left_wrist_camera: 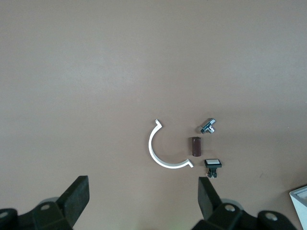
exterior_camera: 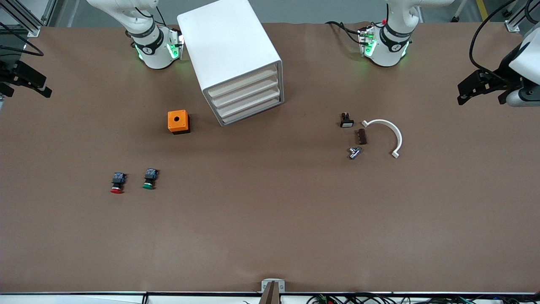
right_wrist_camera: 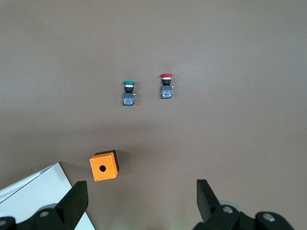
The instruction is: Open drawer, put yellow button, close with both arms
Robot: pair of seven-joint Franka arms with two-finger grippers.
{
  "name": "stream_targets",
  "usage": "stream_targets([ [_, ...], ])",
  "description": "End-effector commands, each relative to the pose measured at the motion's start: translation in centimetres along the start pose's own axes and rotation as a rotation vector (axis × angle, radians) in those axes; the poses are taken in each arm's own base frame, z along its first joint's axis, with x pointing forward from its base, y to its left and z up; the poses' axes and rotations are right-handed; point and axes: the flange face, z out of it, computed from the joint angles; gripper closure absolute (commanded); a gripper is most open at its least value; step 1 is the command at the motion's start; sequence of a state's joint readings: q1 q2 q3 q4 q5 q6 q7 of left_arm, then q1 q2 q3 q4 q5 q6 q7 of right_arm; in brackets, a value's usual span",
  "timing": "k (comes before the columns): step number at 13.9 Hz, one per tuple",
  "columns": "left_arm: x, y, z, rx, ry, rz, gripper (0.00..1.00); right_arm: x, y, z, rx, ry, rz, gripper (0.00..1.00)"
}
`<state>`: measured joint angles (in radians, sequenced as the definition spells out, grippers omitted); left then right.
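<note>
The red-capped button (exterior_camera: 117, 184) lies nearest the camera, just beside the green-capped button (exterior_camera: 149, 179), with the orange box (exterior_camera: 178, 121) farther back near the cabinet (exterior_camera: 228, 42). The drawer (exterior_camera: 242, 84), uppermost of four, sits pushed in; where the yellow button is I cannot tell. Both arms wait: the left gripper (left_wrist_camera: 143, 196) hangs spread wide over the left arm's end of the table, the right gripper (right_wrist_camera: 141, 196) spread wide over the right arm's end
</note>
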<state>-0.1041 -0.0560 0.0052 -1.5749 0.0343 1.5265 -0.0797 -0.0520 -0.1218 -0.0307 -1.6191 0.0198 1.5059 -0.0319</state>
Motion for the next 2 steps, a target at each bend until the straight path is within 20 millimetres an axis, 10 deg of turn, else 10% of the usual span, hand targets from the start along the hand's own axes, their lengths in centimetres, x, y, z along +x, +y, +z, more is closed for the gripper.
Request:
stream_targets([
  [1, -0.22, -0.39, -0.29, 0.021, -0.028, 0.009, 0.0, -0.7, -0.21, -0.21, 0.001, 0.011, 0.004, 0.0],
  [2, -0.25, -0.48, -0.34, 0.029, -0.029, 0.009, 0.0, -0.7, -0.19, -0.21, 0.0, 0.011, 0.004, 0.0],
])
